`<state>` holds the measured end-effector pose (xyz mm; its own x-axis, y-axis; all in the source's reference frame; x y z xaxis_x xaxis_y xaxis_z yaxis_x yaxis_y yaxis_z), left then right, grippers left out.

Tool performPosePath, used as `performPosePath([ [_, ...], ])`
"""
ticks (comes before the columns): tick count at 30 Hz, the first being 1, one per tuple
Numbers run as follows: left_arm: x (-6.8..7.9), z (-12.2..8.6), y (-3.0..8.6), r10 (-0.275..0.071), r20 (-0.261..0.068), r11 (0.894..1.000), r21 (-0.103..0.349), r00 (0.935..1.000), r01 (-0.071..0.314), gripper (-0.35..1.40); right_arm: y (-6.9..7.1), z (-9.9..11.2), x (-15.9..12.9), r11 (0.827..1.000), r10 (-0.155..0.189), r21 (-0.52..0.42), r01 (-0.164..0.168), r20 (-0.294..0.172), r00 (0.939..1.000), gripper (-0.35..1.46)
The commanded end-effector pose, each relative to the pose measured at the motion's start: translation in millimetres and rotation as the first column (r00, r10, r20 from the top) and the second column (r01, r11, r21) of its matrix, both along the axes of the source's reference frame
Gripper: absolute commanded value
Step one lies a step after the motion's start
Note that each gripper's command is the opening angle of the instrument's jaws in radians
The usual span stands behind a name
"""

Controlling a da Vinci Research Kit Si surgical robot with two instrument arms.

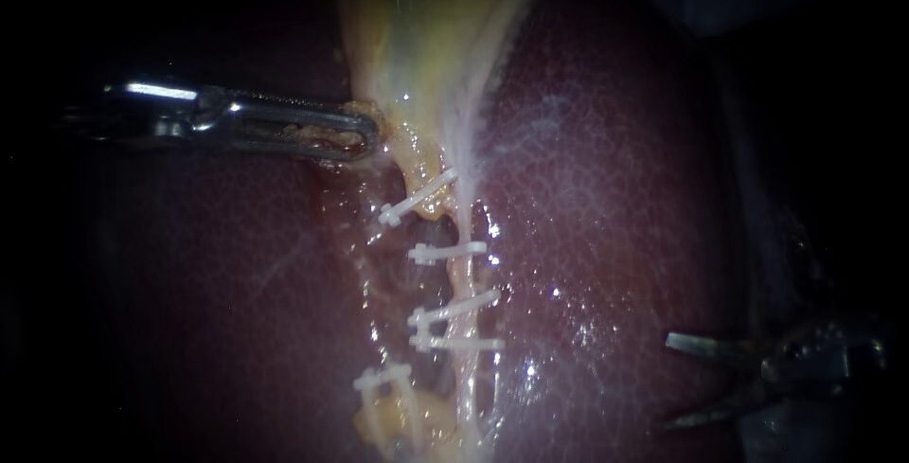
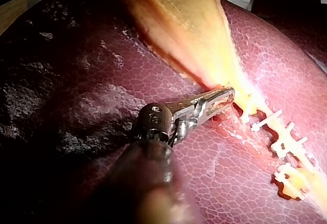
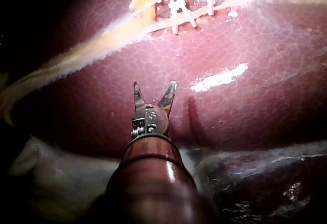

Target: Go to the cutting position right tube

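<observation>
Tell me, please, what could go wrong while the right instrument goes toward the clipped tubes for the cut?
1. The right instrument has open jaws over the liver; crossing it, the tips might scrape the surface.
2. The clips sit close together, so the jaws could catch one or enter the wrong gap.
3. The left instrument is shut on the gallbladder; a slip could slacken the tubes.

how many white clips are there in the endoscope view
6: top clip below the gallbladder, second clip under it, third clip and fourth clip close together, two lowest clips off to the left; more may be hidden in tissue.
</observation>
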<state>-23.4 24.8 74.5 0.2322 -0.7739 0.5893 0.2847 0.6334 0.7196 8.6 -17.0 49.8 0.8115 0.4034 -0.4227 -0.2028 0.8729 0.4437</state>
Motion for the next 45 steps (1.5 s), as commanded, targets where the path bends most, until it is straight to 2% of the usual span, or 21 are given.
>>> performPosePath([
  [1,0.0,0.0,0.0,0.001,0.000,1.000,0.000,1.0000,-0.001,-0.35,0.0,0.0,0.0,1.000,0.001,0.000,-0.001,0.000,1.0000,1.30],
  [7,0.6,-0.2,0.0,0.004,0.002,1.000,0.001,1.0000,-0.004,-0.35,0.0,0.0,0.0,1.000,0.001,0.000,-0.001,0.001,1.0000,1.29],
  [11,1.6,-1.1,0.6,0.012,0.010,1.000,0.009,0.9999,-0.012,-0.35,0.1,0.1,0.0,1.000,0.000,0.002,0.000,0.000,1.0000,1.29],
  [17,4.6,-4.0,2.7,-0.015,-0.009,1.000,0.022,0.9998,0.016,-0.35,0.1,0.3,0.0,1.000,0.000,0.005,0.000,-0.001,1.0000,1.29],
  [22,7.2,-6.0,4.3,-0.049,-0.004,0.999,0.006,0.9988,0.049,-0.35,0.2,0.4,0.0,1.000,0.001,0.005,-0.001,0.000,1.0000,1.30],
  [25,8.0,-6.5,4.8,-0.059,0.002,0.998,-0.005,0.9982,0.059,-0.35,0.2,0.5,0.0,1.000,0.001,0.005,-0.001,0.001,1.0000,1.30],
  [33,8.0,-6.7,4.6,-0.062,0.000,0.998,-0.005,0.9981,0.062,-0.35,0.5,0.9,0.6,0.999,-0.008,0.031,0.008,-0.009,0.9999,1.35],
  [38,7.9,-6.6,4.4,-0.063,-0.001,0.998,-0.006,0.9980,0.063,-0.35,1.3,1.4,2.5,0.993,-0.033,0.113,0.037,-0.041,0.9986,1.39],
  [42,7.7,-6.5,4.2,-0.065,-0.002,0.998,-0.008,0.9979,0.065,-0.35,2.2,2.1,4.3,0.987,-0.029,0.156,0.036,-0.045,0.9985,1.40],
  [45,7.6,-6.4,4.1,-0.065,-0.003,0.998,-0.009,0.9979,0.065,-0.35,3.0,2.5,5.6,0.979,-0.011,0.205,0.019,-0.042,0.9990,1.40],
])
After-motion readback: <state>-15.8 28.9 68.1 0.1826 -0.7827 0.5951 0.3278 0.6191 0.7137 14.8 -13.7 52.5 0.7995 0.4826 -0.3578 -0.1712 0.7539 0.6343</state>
